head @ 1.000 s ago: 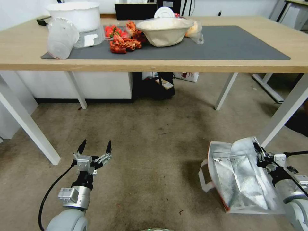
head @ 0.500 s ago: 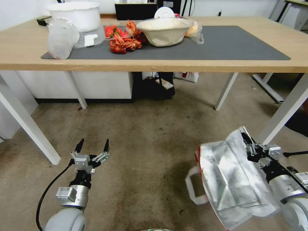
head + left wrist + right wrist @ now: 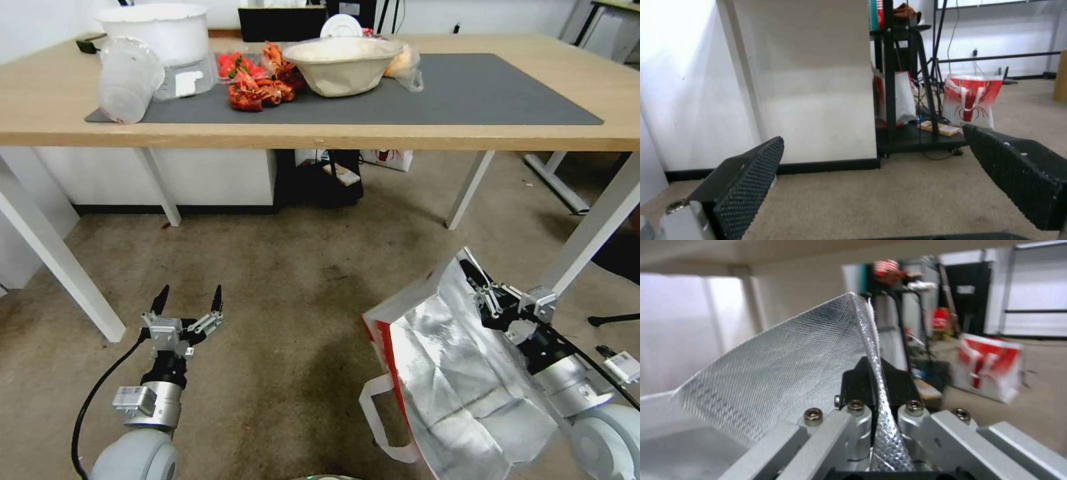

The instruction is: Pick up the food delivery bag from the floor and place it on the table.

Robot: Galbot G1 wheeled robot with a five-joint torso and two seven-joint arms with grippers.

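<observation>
Our right gripper (image 3: pixel 481 288) is pinched hard on the top rim of the food delivery bag (image 3: pixel 453 373); the right wrist view shows the foil edge (image 3: pixel 871 350) clamped between the black fingertips (image 3: pixel 853 380). The bag hangs from that rim, low at our right, white strap handle (image 3: pixel 377 417) dangling (we cannot tell whether its bottom has cleared the floor (image 3: pixel 300 280)). The table (image 3: pixel 40 100) lies ahead and well above the bag, its near edge between the two. Our left gripper (image 3: pixel 187 308) idles low on the left, fingers spread, grasping nothing.
</observation>
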